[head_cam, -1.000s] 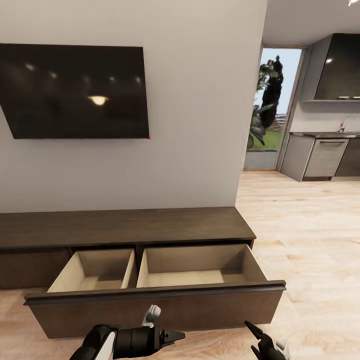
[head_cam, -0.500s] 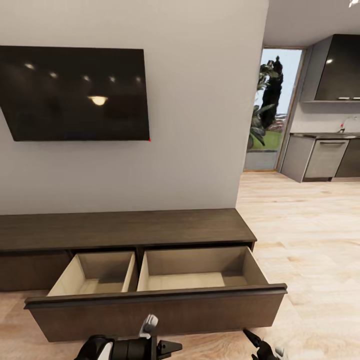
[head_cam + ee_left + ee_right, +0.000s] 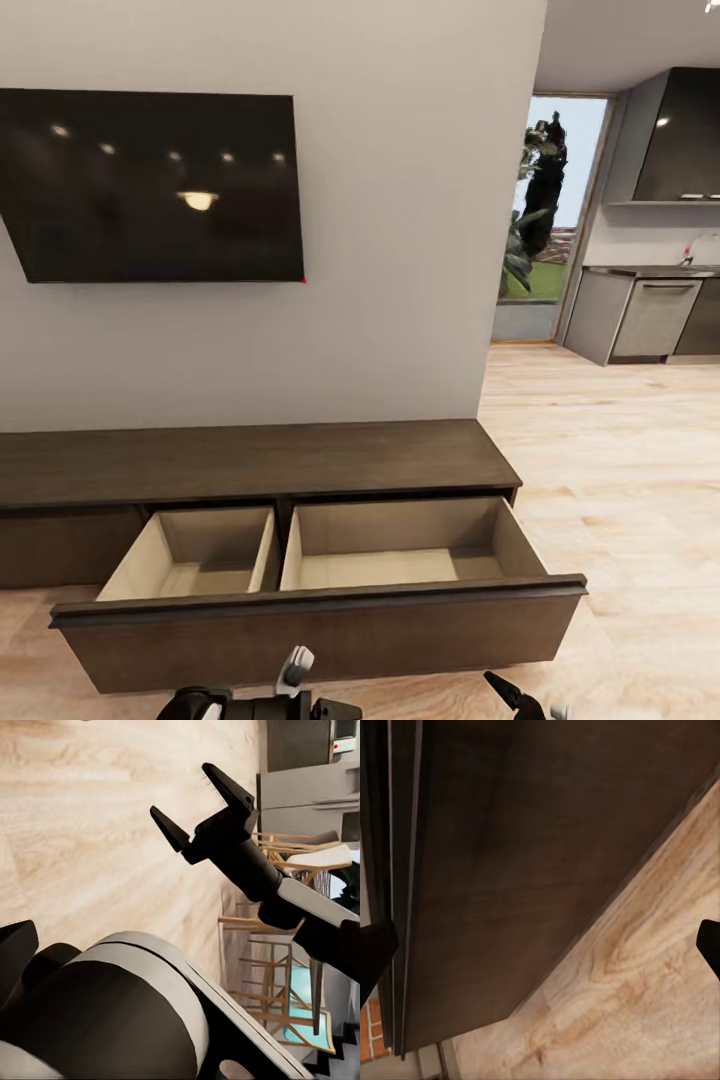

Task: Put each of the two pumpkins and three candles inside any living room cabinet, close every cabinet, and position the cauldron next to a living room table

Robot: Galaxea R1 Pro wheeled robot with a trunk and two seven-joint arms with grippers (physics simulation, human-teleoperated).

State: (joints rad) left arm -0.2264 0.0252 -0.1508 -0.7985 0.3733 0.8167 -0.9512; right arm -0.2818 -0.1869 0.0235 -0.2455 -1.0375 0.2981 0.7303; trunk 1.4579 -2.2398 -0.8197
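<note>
Cabinet: long low dark-brown wood cabinet [image 3: 250, 462], wide drawer [image 3: 320, 630] pulled out, pale compartments bare.
Left gripper [image 3: 335, 710]: fingers parted.
Right gripper [image 3: 196, 806]: fingers parted, holding nothing.

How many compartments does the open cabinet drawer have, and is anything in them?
2. The left compartment and the wider right compartment sit side by side in the cabinet drawer, split by a divider. Both look empty, though the drawer front hides their near floor.
</note>
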